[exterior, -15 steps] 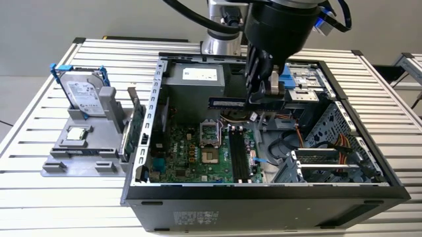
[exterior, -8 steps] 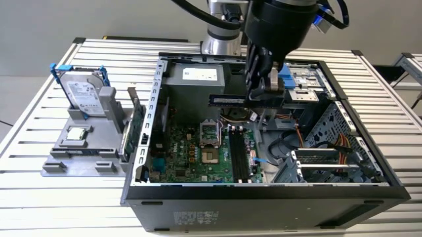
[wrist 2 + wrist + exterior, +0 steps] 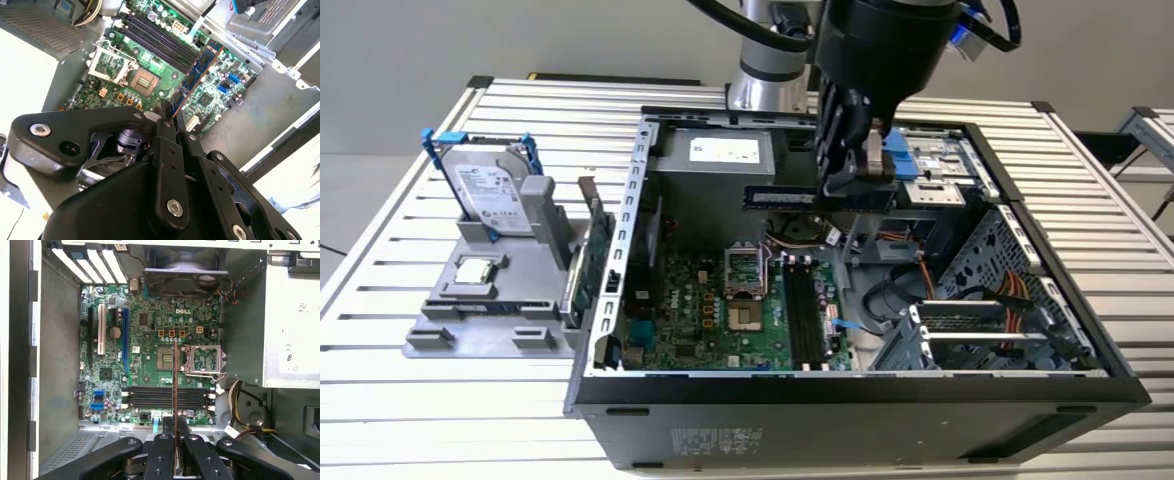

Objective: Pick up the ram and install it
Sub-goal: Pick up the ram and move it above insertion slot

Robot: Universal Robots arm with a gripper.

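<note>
The ram (image 3: 790, 197) hangs level, its length crosswise to the memory slots (image 3: 803, 312), pinched tight by the gripper (image 3: 857, 186).

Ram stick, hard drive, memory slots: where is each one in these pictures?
ram (image 3: 771, 196): exterior view, the free end of its dark side.
hard drive (image 3: 494, 195): exterior view, middle of its silver face.
memory slots (image 3: 145, 396): first wrist view, on the black slot rows.
</note>
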